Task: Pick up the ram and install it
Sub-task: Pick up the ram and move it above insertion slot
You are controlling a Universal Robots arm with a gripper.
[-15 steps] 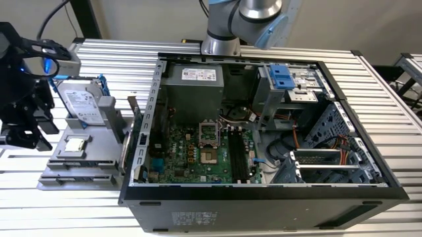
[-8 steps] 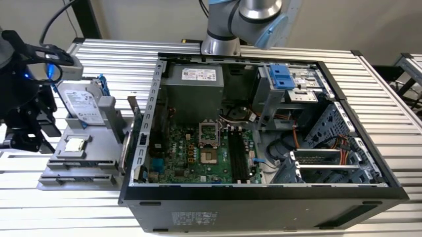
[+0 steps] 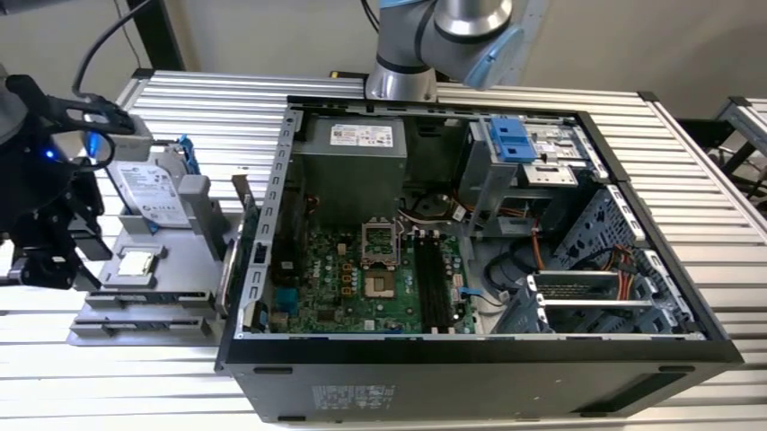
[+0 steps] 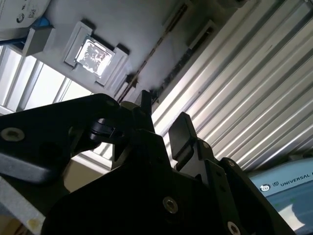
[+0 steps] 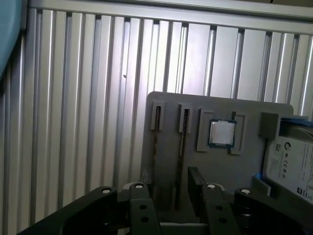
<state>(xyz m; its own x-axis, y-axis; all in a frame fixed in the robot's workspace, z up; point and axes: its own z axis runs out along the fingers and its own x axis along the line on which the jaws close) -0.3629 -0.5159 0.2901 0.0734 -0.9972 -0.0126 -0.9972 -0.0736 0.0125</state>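
tool [image 5: 168,182] spread apart, poised just above the ram [image 5: 182,142] slotted in the gray tray [image 5: 244,171].

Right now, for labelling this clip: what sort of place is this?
Probably a robotics lab bench for computer assembly: an open computer case on a slatted metal table, a grey parts holder beside it, and a robot arm.

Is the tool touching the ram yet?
Cannot tell. In the first wrist view the tool sits right at the ram in its holder slot, but neither a gap nor contact shows plainly.
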